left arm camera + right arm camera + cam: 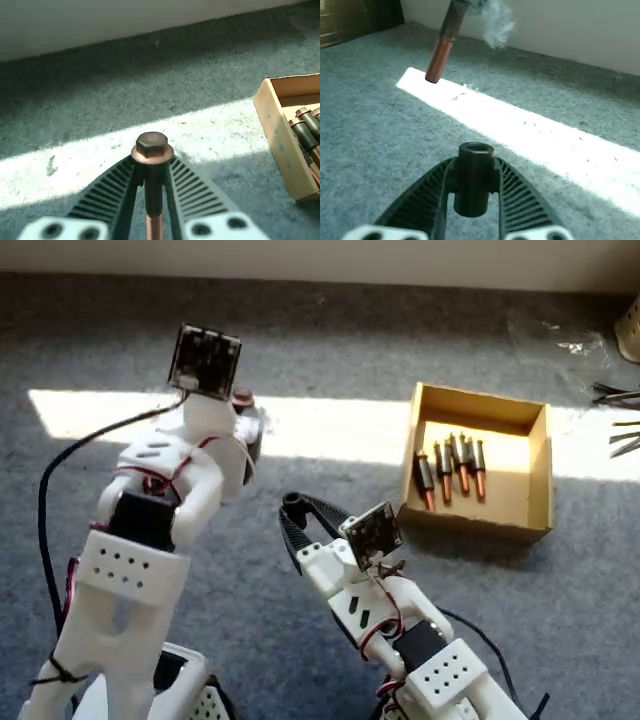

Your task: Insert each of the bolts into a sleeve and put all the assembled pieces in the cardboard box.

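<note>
My left gripper [152, 161] is shut on a copper bolt [152, 147], hex head toward the fingertips and threaded shank running back between the fingers. In the high view it [246, 412] is raised above the grey carpet. My right gripper [474, 166] is shut on a black sleeve [473, 180] held upright, its open bore facing up. The bolt [442, 47] hangs a little beyond and above it, threaded end down. In the high view the right gripper [294, 506] is lower, near the middle. The cardboard box [535, 475] to the right holds several assembled pieces [452, 467].
A bright strip of sunlight [330, 430] crosses the carpet between the arms and the box. Dark thin items [618, 395] and a clear plastic wrapper [560, 340] lie at the far right. A pale wall [100, 20] bounds the carpet at the back.
</note>
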Robot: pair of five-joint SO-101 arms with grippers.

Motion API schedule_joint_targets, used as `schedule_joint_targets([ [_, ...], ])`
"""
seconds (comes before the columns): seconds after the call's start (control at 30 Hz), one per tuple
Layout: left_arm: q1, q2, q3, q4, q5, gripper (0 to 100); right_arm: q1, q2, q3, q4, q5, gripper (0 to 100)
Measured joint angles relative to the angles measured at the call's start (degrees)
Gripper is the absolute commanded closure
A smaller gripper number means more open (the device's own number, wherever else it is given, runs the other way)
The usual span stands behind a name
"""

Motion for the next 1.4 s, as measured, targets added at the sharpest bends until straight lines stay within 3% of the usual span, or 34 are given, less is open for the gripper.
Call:
schedule_joint_targets([
  [0.37,3.69,-20.92,20.75,-14.07,0.44,100,1.76,0.00,0.00,0.00,0.00,99.4],
  [0.57,7.30,-26.29,24.35,-18.64,4.92,100,1.85,-0.09,0.00,-2.20,0.26,99.4],
  [0.67,8.79,-27.08,24.53,-20.31,5.27,100,1.85,-0.09,0.00,-4.92,5.01,99.4],
  [1.4,13.45,-27.25,24.53,-21.80,8.88,100,1.85,-0.09,0.00,-8.70,7.30,99.4],
])
